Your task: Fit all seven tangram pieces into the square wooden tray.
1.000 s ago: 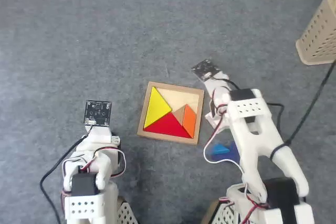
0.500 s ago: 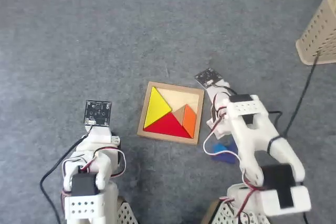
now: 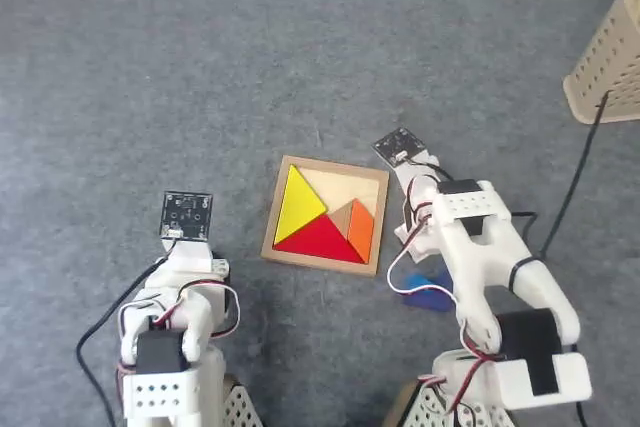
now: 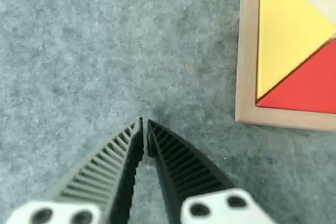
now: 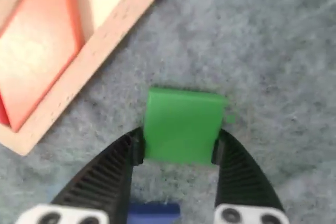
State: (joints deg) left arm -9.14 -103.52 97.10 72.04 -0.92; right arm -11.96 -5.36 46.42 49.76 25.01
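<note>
The square wooden tray (image 3: 283,247) lies mid-table with a yellow triangle (image 3: 294,205), a red triangle (image 3: 320,237) and an orange piece (image 3: 361,229) in it. My right arm (image 3: 450,217) stands just right of the tray. In the right wrist view my right gripper (image 5: 177,141) is shut on a green square (image 5: 181,121) beside the tray's rim (image 5: 105,45). A blue piece (image 3: 425,289) lies partly under that arm. My left gripper (image 4: 145,125) is shut and holds nothing, over bare carpet left of the tray (image 4: 247,51).
A beige slotted basket (image 3: 610,57) stands at the far right edge. Grey carpet covers the table, with free room behind and left of the tray. The tray's upper right part shows bare wood (image 3: 355,187).
My right arm has drawn back a little toward the near side, covering more of the blue piece. The left arm has not moved.
</note>
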